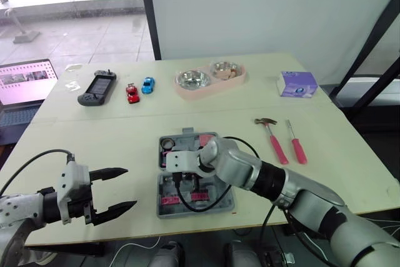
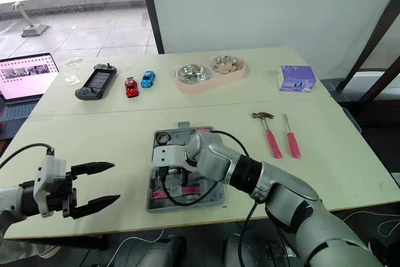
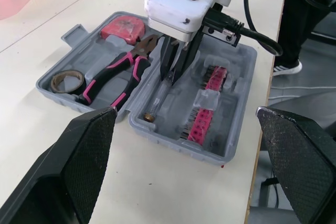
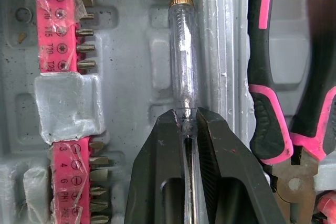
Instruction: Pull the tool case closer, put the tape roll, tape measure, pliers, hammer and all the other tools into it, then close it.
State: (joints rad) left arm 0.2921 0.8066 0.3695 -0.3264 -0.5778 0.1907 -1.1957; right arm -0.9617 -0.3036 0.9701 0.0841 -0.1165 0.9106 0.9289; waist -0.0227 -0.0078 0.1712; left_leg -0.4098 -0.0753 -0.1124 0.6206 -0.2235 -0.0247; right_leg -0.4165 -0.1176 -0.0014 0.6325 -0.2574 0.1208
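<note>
Right gripper (image 4: pixel 186 115) was clamped on the clear tester screwdriver (image 4: pixel 182 61), over the near half of the open tool case (image 3: pixel 168 139), which sat near-centre on the table. Left gripper (image 1: pixel 131 187) hung spread and empty at near left, well apart from the case.

Handling, my read: light, rigid, smooth round plastic barrel. That makes it slippery, prone to rolling or pivoting in a two-finger pinch, and probably brittle if squeezed hard. The hold sat at the end away from the brass cap; mid-barrel would balance better, but this left the cap end free to lead into the slot.

Orientation: long axis ran left-right, parallel to the hinge and to the pink bit strip (image 3: pixel 207 103), just on the near side of the hinge. Brass cap pointed left; blade end hidden between the fingers. Couldn't tell whether it was seated.

Pliers (image 3: pixel 123 69), tape roll (image 3: pixel 67 81) and tape measure (image 3: pixel 122 26) lay in the far half. Hammer (image 1: pixel 272 137) and pink screwdriver (image 1: pixel 295 143) lay outside, to the right.
</note>
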